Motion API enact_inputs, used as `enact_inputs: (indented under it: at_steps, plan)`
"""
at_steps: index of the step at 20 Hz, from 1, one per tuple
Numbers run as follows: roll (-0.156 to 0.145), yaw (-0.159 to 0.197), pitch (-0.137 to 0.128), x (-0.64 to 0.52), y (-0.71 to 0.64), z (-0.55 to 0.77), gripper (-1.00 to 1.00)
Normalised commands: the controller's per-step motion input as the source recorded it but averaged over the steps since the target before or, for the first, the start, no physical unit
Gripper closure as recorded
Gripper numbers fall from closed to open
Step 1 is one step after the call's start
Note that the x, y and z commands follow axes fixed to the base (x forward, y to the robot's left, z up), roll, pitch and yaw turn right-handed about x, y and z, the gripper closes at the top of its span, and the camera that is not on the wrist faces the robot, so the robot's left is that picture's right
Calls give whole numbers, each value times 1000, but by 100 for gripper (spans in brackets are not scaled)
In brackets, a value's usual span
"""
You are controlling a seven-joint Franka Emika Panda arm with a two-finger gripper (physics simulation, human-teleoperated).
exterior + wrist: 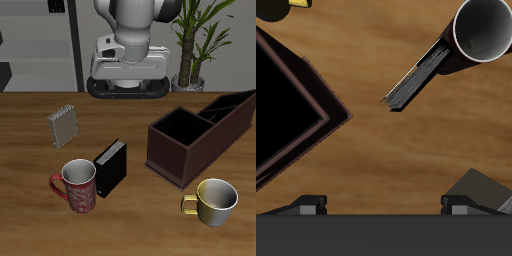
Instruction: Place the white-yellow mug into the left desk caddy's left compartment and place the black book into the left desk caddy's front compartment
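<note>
white-yellow mug sat upright near the surface's front edge, just in front of the left desk caddy, not in it yet | looks glossy, rigid, probably light and kinda slippery; best pinched over the rim wall, handle avoided | arm held high, pointing down | claw parted, nothing held

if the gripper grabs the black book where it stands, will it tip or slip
The black book stands upright on a narrow edge beside the red mug, so a sideways nudge would probably topple it. Its hard cover looks stiff, unlikely to flex. The smooth dark surface might slip a little in the fingers.
</note>
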Motion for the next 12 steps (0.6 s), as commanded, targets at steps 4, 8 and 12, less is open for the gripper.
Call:
enact_inputs:
  at_steps: [4, 8, 12]
  plan:
    - [-3, 6, -12, 49, 33, -2, -100]
    - [-3, -33, -50, 128, 86, 120, -100]
    - [5, -16, -84, 223, 261, 188, -100]
